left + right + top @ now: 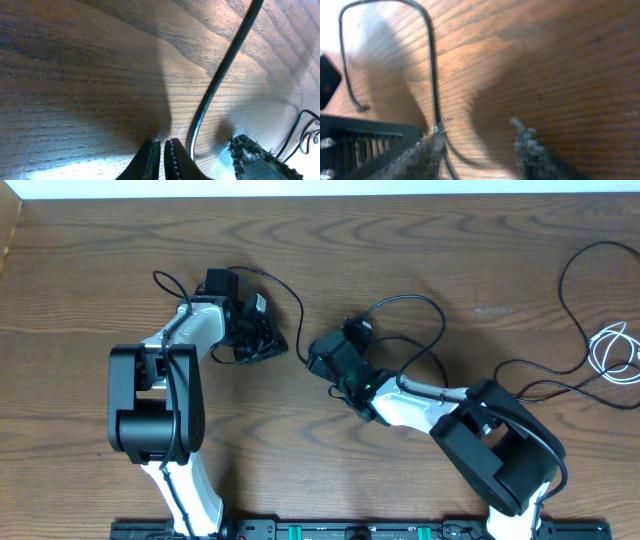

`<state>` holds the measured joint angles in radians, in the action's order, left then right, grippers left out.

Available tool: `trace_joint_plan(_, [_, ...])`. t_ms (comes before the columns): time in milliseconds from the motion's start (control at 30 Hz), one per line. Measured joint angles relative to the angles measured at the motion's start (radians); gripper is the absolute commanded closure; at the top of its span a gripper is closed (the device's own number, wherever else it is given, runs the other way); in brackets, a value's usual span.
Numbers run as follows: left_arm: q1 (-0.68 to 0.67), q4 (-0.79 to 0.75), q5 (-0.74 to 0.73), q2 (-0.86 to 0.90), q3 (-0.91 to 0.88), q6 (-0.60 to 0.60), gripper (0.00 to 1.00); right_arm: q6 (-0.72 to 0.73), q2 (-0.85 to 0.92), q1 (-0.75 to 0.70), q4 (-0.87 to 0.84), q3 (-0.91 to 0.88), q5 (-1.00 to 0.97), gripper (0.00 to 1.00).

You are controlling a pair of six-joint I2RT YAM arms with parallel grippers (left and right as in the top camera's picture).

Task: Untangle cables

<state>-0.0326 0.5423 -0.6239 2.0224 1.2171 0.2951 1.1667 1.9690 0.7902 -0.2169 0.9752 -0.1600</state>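
1. Your left gripper (206, 141) sits low over the table (75, 75) with its fingers almost closed. A black cable (225, 60) runs down across the wood, close beside one finger (175, 160), and nothing is clamped.
2. Your right gripper (477, 127) is about half open. A hooped cable (434, 75) meets one fingertip (436, 137), rises, bends over and drops to a loose end on the wood. The other finger is well clear of it.
3. From overhead, one thin black arc runs between the two grippers. You cannot tell for sure that it is the strand seen in both wrist views.
4. Your white cable (612, 345) lies bunched at the table's right edge, with a far black cable (563, 290) looping around it. Both are well apart from either gripper.
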Motion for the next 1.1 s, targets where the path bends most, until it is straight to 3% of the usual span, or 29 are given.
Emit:
trace_joint_plan(167, [0.0, 0.0, 0.0, 0.0, 0.0, 0.0, 0.88, 0.002, 0.005, 0.0, 0.002, 0.0, -0.002, 0.74])
trace_joint_plan(333, [0.0, 0.0, 0.0, 0.0, 0.0, 0.0, 0.88, 0.002, 0.014, -0.001, 0.007, -0.002, 0.0, 0.99])
trace_joint_plan(667, [0.0, 0.0, -0.001, 0.0, 0.0, 0.0, 0.88, -0.036, 0.018, -0.001, -0.007, -0.004, 0.007, 0.99])
trace_joint_plan(900, [0.0, 0.0, -0.002, 0.0, 0.0, 0.0, 0.88, -0.226, -0.019, -0.001, -0.031, -0.015, 0.037, 0.99])
trace_joint_plan(1100, [0.0, 0.0, -0.002, 0.0, 0.0, 0.0, 0.88, -0.417, -0.189, -0.012, -0.036, -0.015, 0.066, 0.99])
